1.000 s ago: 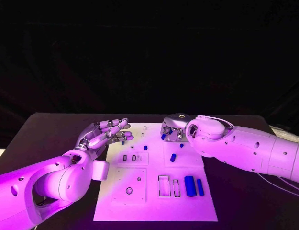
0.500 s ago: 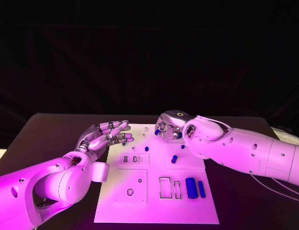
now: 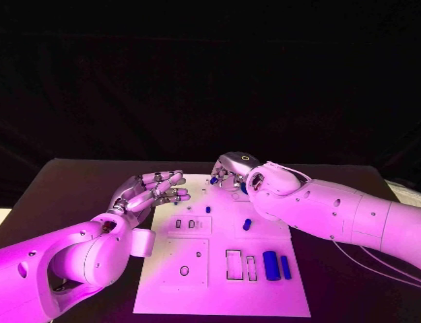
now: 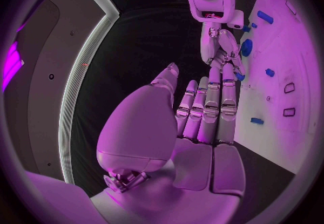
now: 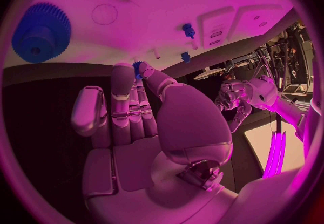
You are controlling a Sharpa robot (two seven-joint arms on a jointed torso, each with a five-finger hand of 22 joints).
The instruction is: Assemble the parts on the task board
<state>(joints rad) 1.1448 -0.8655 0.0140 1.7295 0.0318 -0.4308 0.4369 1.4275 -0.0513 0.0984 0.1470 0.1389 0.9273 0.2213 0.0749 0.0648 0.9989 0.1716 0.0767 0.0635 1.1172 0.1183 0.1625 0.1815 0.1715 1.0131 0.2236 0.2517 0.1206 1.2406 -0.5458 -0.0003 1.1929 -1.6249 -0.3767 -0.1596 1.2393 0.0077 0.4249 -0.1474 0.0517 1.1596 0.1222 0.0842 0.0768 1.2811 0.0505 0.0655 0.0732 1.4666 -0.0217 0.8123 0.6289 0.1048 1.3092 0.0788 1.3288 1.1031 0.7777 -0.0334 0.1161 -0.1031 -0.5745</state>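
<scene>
Blue gear (image 5: 40, 32) on the near side of right hand (image 5: 135, 110).

Both hands, left hand (image 3: 150, 190) and right hand (image 3: 230, 176), above the task board's (image 3: 210, 289) far end.

The board (image 3: 220, 296) is white, with dark outlines marking its slots. The parts on it are blue: a thick cylinder (image 3: 269, 259), a thinner bar (image 3: 285, 266), a short peg (image 3: 246, 224), and a toothed gear (image 5: 40, 33). The tabletop (image 3: 65, 188) is black. Both arms are white. The left hand (image 3: 150, 191) and right hand (image 3: 228, 176) have silver fingers (image 4: 210, 106).
</scene>
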